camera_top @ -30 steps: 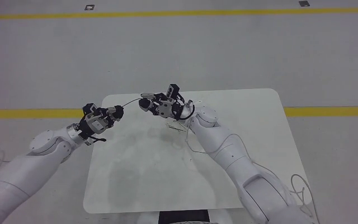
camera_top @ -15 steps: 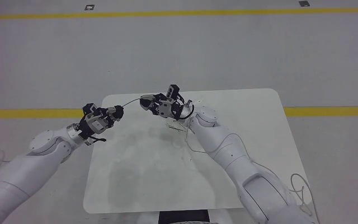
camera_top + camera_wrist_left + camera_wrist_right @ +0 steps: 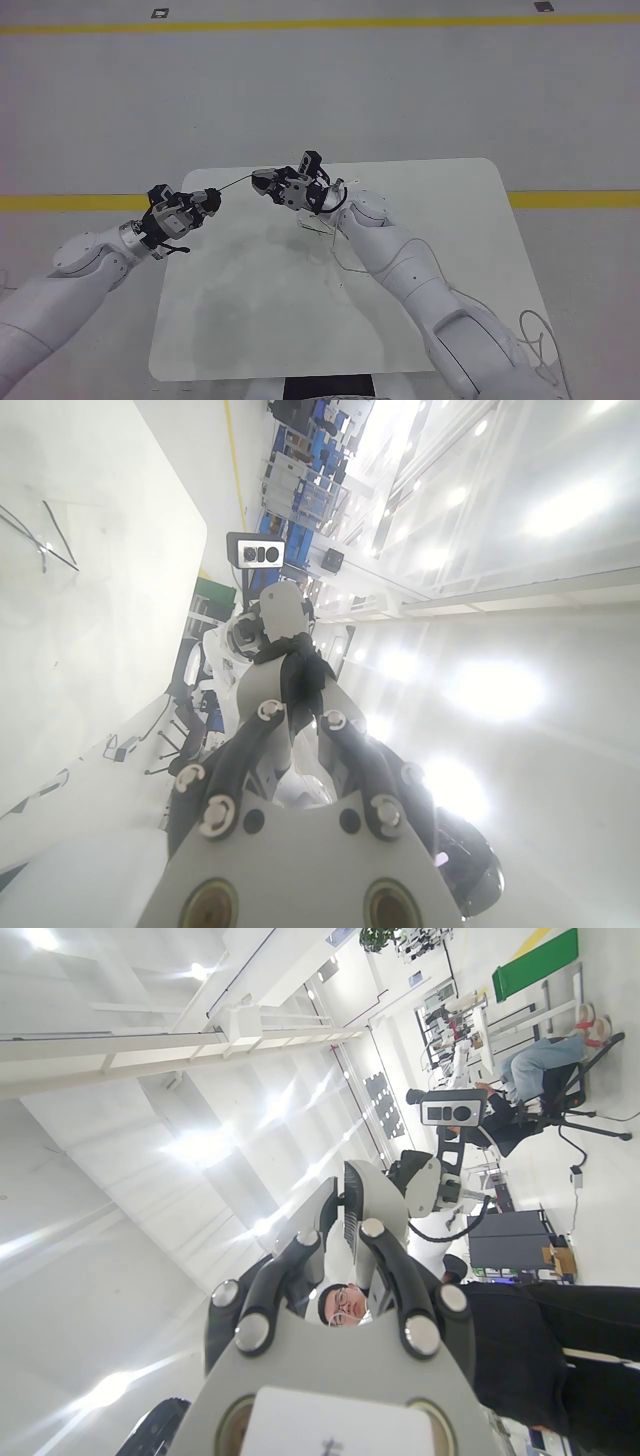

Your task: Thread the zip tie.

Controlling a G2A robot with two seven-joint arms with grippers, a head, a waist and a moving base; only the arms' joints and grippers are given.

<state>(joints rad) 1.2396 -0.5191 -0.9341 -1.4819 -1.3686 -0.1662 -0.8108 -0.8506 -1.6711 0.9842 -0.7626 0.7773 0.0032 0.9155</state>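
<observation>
A thin black zip tie [image 3: 233, 182] spans the gap between my two grippers above the far left part of the white table [image 3: 400, 300]. My left gripper [image 3: 210, 199] is shut on its left end. In the left wrist view, black material sits pinched between the fingers of that gripper [image 3: 295, 650]. My right gripper [image 3: 260, 180] is shut on the other end. In the right wrist view the gripper [image 3: 345, 1188] has its jaws nearly together, with a small dark piece of the tie [image 3: 342, 1200] between them.
Several loose black zip ties [image 3: 318, 228] lie on the table just beside my right forearm, also seen as loose ties [image 3: 50, 545] in the left wrist view. The table's far edge [image 3: 350, 166] runs close behind both grippers.
My right gripper has edged slightly away from the left one with its end of the tie. The left arm has kept still.
</observation>
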